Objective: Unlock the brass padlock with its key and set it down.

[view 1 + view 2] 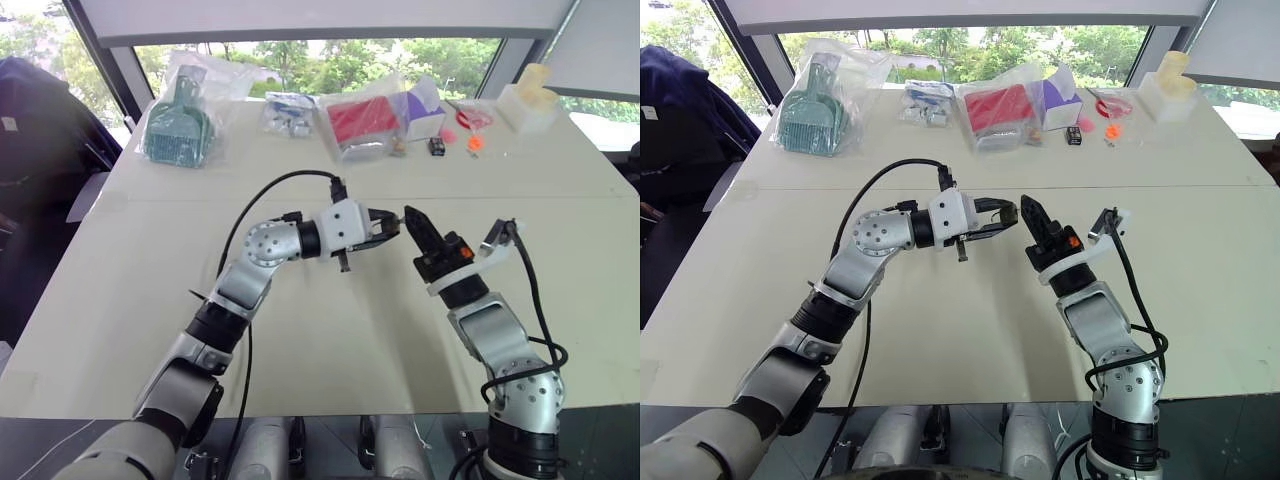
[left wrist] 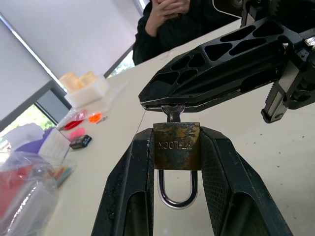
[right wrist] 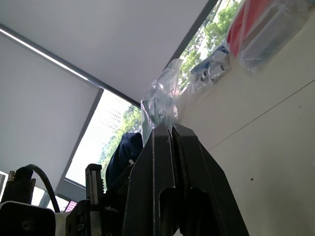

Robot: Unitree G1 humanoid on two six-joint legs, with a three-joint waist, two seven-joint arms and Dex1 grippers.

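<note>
Brass padlock (image 2: pixel 176 145): clamped in left gripper (image 2: pixel 176 162) above worktop (image 1: pixel 330 340) centre, shackle closed, keyway presented outward. Key (image 2: pixel 173 113): pinched in closed right gripper (image 2: pixel 162 101), seated in keyway, ready for turning.

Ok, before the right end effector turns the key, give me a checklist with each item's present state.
1. Brass padlock clamped in the left end effector: ok.
2. Key seated in the padlock: ok.
3. Right end effector shut on the key: ok.
4. Shackle released: not ok, it looks seated in the body.
5. Bare table below for setting the padlock down: ok.
6. Key turned: cannot tell.
</note>
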